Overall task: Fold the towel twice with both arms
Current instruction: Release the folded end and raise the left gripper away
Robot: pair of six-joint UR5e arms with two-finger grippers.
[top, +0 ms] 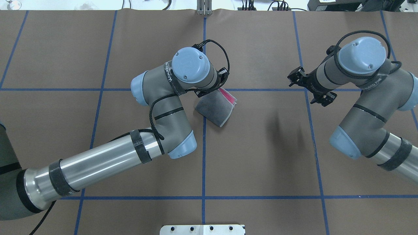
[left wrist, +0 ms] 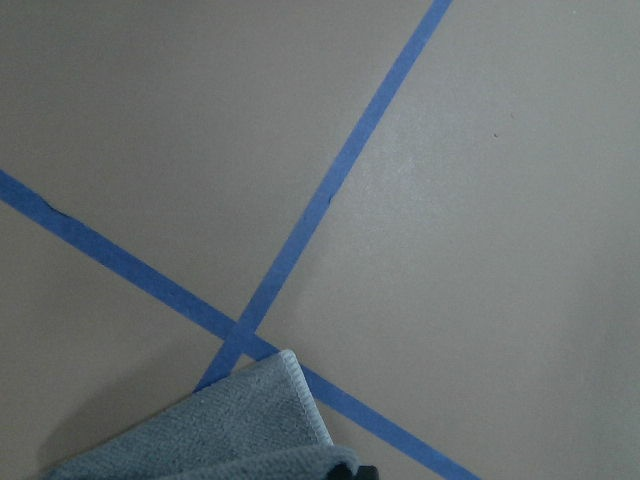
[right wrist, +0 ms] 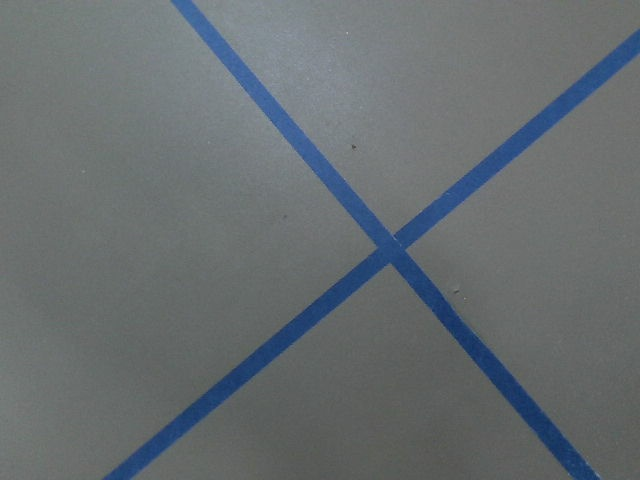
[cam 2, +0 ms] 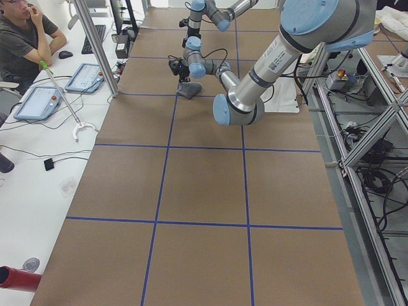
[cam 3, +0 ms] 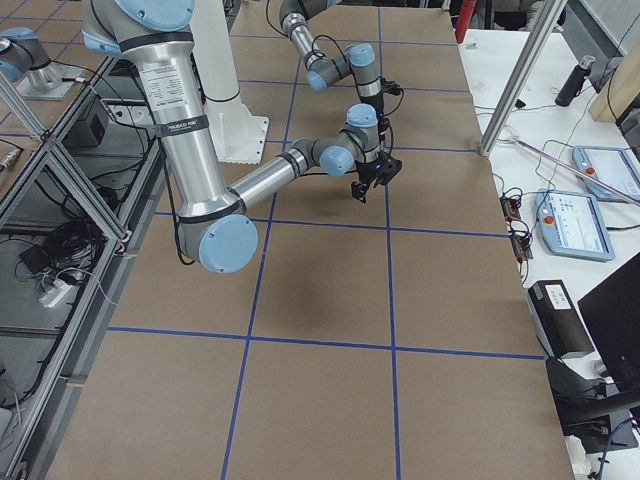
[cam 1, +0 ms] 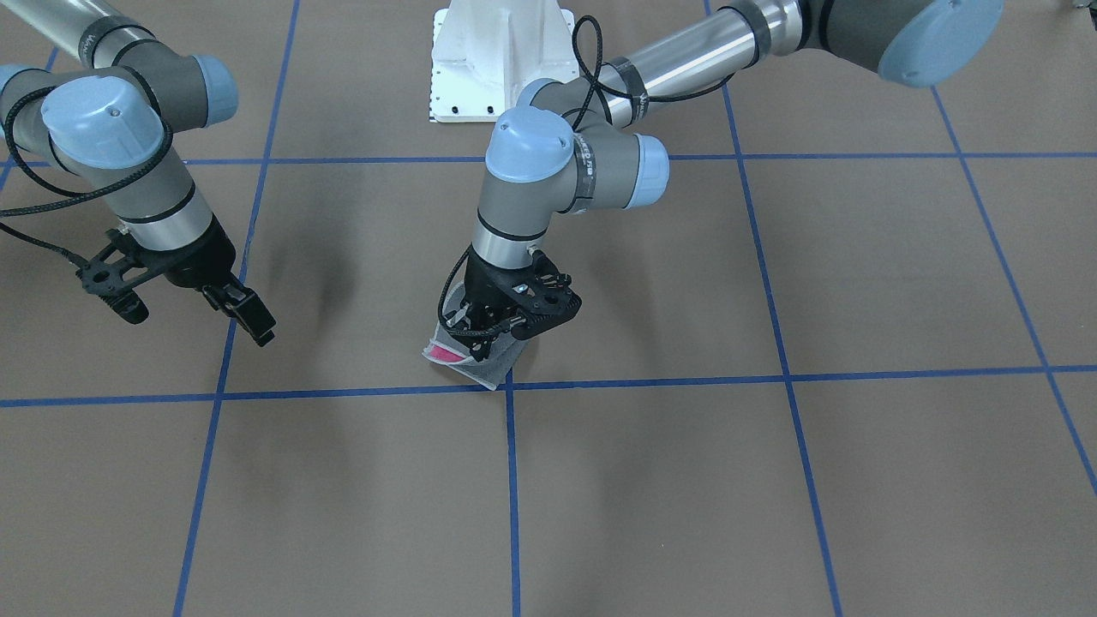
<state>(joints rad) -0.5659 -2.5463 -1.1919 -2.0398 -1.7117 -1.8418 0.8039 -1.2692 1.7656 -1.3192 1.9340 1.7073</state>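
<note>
Brown worktop (cam 1: 857, 514) ruled into squares by blue tape (cam 1: 512, 480), with a white base (cam 1: 501, 60) bolted at the robot's edge. The towel (cam 1: 488, 368) is shown near the middle of the worktop, folded into a small packet, grey face outward, with pink exposed at one open end. One of its corners is laid on a tape crossing, as is confirmed in the left wrist view, where the light stitched edge of the towel (left wrist: 230, 430) is seen across a tape line.

The left arm (top: 98, 163) is extended from the robot's edge to the worktop's middle, and the left gripper (cam 1: 506, 317) is set directly over the towel. In the front view its jaws appear drawn together on the towel's edge farthest from the robot. In the overhead view this gripper is largely covered by the wrist.

The right arm (top: 365, 107) is held well apart from the towel, toward the worktop's right end. The right gripper (cam 1: 199, 324) is carried above the surface with its fingers (cam 1: 253, 319) spread wide and nothing between them. Only a tape crossing (right wrist: 390, 250) is seen in the right wrist view.

A seated person (cam 2: 22, 35) and two tablets (cam 2: 41, 102) are visible on a white bench beside the worktop's far edge.
</note>
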